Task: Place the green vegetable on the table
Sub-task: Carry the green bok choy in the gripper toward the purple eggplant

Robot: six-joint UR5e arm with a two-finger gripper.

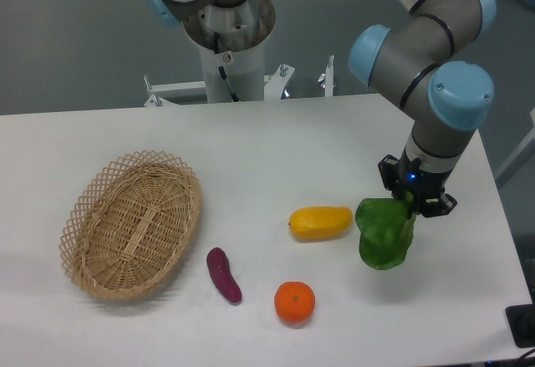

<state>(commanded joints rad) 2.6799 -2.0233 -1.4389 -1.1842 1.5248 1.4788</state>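
The green vegetable [385,235] is a leafy toy with broad dark green leaves. It hangs from my gripper [412,211] at the right side of the white table [276,150]. The gripper is shut on its upper end, and the pale stem end is hidden between the fingers. The leaf tips hang low, close to the tabletop just right of the yellow fruit [321,222]; I cannot tell whether they touch the surface.
An oval wicker basket [133,221] lies at the left. A small purple eggplant piece [224,275] and an orange [294,302] lie near the front. The robot base [227,41] stands behind the table's far edge.
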